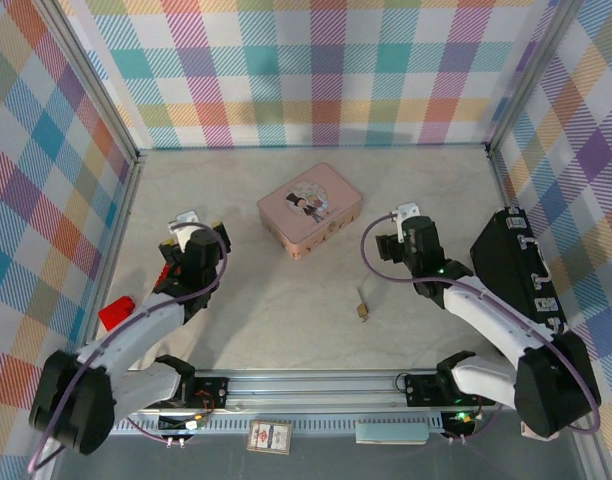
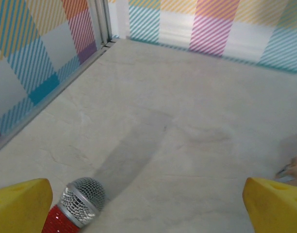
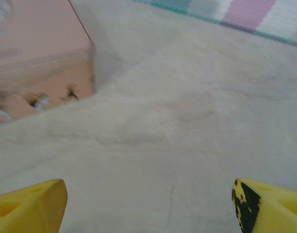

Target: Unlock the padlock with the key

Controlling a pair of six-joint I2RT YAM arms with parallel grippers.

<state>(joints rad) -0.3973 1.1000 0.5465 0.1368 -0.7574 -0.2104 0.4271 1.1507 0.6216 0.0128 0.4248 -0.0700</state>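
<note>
- The padlock [image 1: 362, 311] lay on the bare table [image 1: 286, 330], nearest the arm bases and closer to the right arm. A thin grey sliver [image 1: 360, 294] touched its far end: key or shackle, too small to tell.
- It looked light, hard and smooth, so I judged it would skid or spin if nudged. The flat sides of the brass body seemed the surest hold, not the thin shackle.
- Beyond it the right gripper [image 1: 401, 218] hung above the table, fingers spread wide with nothing between them.
- The left gripper [image 1: 194, 225] stood well apart to the left, also wide open and empty, with a red microphone [image 2: 83, 199] beside one fingertip.
- Farthest back sat the pink tin [image 1: 309, 208], between the two grippers.
</note>
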